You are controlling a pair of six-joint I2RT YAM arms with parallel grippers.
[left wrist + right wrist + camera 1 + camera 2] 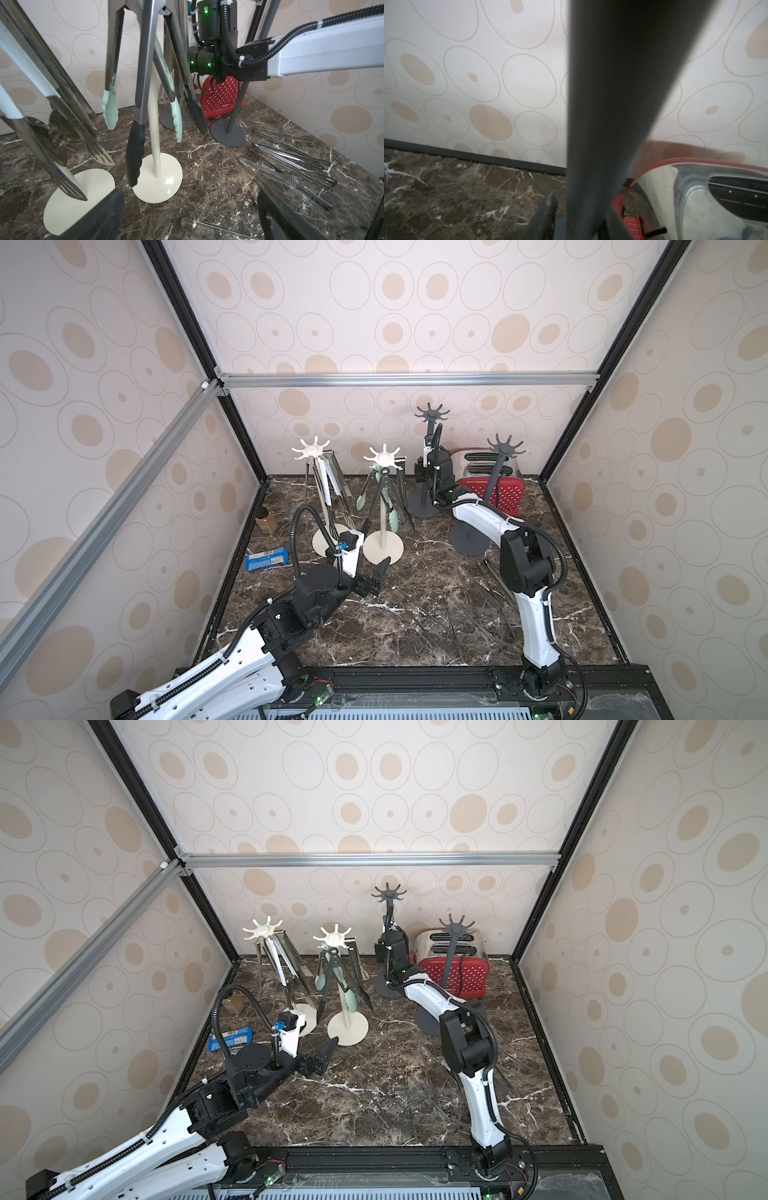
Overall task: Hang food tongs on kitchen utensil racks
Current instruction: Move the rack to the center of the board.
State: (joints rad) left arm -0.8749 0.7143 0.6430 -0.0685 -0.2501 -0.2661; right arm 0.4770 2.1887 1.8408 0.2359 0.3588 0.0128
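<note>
Two cream kitchen utensil racks [309, 452] [382, 456] stand at the back left with several food tongs [110, 104] hanging from them, some green-tipped, some black-tipped. Two dark grey racks [432, 412] [505, 448] stand at the back right with bare hooks. My right gripper [581, 205] is closed round the pole [602, 104] of the farther dark rack, one finger [548, 207] on either side. High over the table in front of the cream racks, my left gripper [376, 578] hangs open and holds nothing. Several loose steel tongs [291, 166] lie on the marble at the right, partly under the right arm.
A red and silver toaster [498, 489] stands against the back wall behind the dark racks. A blue packet [266, 560] and a small jar [266, 520] sit by the left wall. One clear-looking tong [207, 228] lies under my left gripper.
</note>
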